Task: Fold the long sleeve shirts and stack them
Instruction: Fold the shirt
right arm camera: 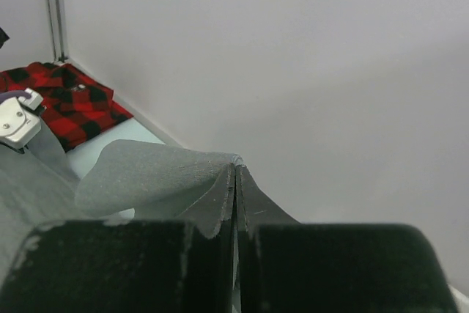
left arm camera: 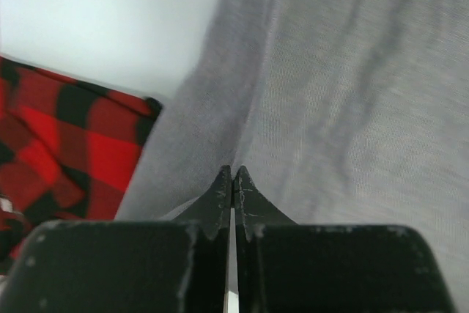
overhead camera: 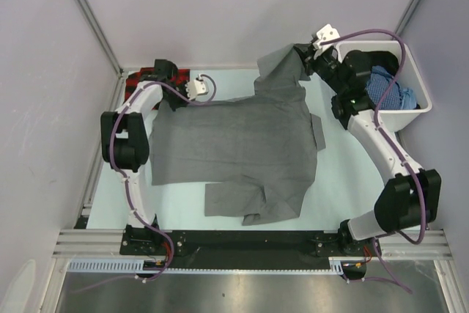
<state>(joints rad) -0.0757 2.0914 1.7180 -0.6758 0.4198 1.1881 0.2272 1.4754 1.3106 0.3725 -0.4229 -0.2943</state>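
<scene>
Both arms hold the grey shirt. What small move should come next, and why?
Probably carry the pinched far side over toward the near edge: the left gripper and right gripper are shut on the grey shirt, which lies spread open.

The pale table (overhead camera: 337, 188) carries a grey shirt (overhead camera: 234, 144) spread over its middle, collar pointing to the right side. One sleeve lies folded along the shirt's near edge, and a far part of the cloth rises off the surface toward the back right. A red-and-black plaid shirt (overhead camera: 138, 78) lies bunched at the far left corner, just beside the grey one. A white bin (overhead camera: 419, 108) stands at the far right corner, with blue cloth (overhead camera: 388, 87) and dark cloth inside.
</scene>
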